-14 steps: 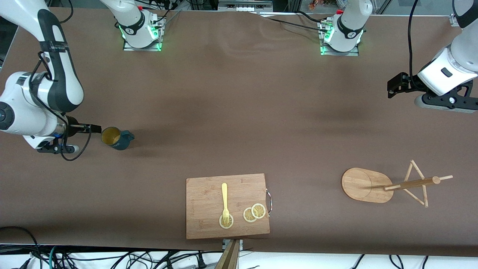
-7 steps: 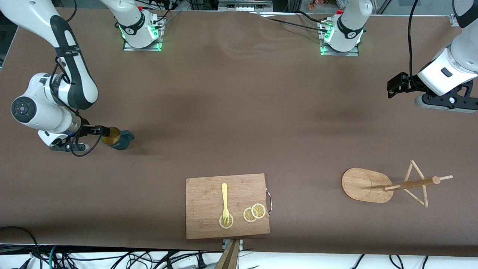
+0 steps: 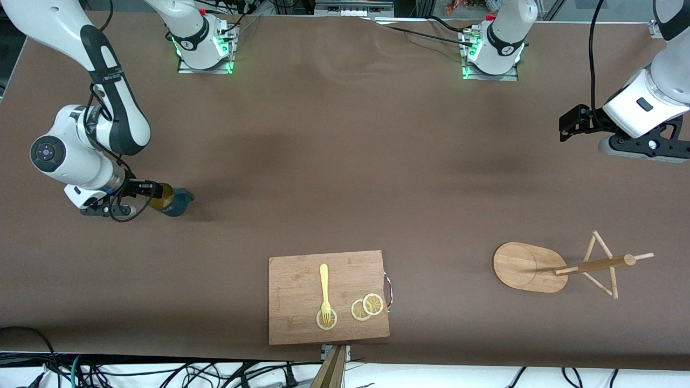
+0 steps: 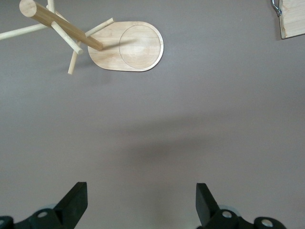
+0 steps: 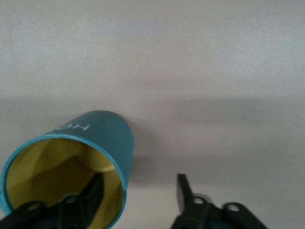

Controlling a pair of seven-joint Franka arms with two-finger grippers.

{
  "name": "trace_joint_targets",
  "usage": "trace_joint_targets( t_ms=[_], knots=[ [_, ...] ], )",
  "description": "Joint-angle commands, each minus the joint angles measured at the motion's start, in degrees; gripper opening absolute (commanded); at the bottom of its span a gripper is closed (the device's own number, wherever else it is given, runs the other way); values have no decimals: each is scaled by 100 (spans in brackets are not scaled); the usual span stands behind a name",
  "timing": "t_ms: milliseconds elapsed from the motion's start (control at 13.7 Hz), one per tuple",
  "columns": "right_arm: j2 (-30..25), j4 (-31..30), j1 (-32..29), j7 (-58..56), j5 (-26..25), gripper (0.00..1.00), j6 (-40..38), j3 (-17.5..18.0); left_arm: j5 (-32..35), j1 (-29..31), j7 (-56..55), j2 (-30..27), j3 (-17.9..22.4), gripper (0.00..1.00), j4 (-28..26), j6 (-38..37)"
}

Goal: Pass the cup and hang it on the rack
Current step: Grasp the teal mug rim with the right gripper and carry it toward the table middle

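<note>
At the cup (image 3: 171, 200), the right hand (image 3: 156, 189) has closed in.

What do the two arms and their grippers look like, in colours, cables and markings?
Both arms are glossy white with black joint bands. The bases glow green. Black cables loop along the right arm and hang by the left arm. The right gripper and left gripper have black fingers.

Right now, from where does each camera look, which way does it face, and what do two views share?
Front view: high across the table, facing both bases; shows the right claw at the cup, the left claw waiting.
Left wrist view: looks down at the rack; its open claw shows.
Right wrist view: looks at the cup, one finger inside it.
Shared: front and left wrist views show the rack.
</note>
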Motion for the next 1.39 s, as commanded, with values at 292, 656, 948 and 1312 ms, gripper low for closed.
trace_joint_targets(
  t_ms=[292, 656, 948, 1312],
  knots=[
    [-67, -82, -27, -64, 351, 0, 64, 47, -137, 14, -2, -18, -2, 100, 62, -91],
    [-76, 470, 26, 120, 510, 0, -215, 450, -137, 14, -2, 9, -2, 100, 71, -91],
    [82, 1024, 621, 1769, 501, 0, -533, 776, -137, 14, -2, 9, -2, 100, 71, -91],
    [609, 1867, 2054, 4316, 510, 0, -551, 785, -137, 14, -2, 9, -2, 100, 80, -91]
  ],
)
